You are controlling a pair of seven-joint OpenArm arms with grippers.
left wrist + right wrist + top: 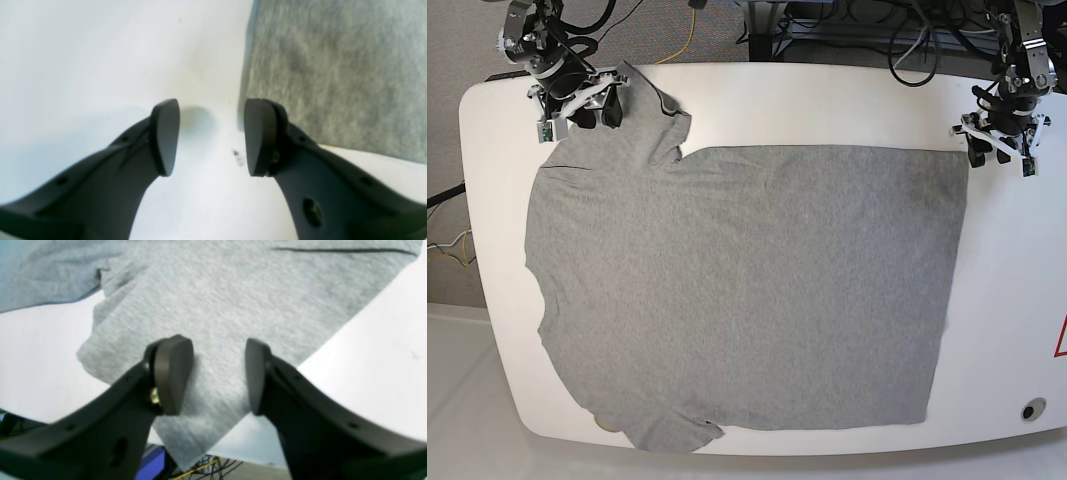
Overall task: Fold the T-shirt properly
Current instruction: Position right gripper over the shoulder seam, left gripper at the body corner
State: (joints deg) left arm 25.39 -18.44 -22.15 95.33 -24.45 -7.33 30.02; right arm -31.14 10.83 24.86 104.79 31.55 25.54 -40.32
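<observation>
Two grippers, left (211,136) and right (220,375), jaws parted and empty, flank one T-shirt (747,290).

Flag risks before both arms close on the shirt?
1. The left gripper is open over bare table, beside the T-shirt corner rather than over it; closing here may grab nothing.
2. The right gripper is open over the sleeve tip, which overhangs the table edge; a shallow pinch could slip off.
3. If only one side catches, lifting would likely drag the shirt askew.
</observation>
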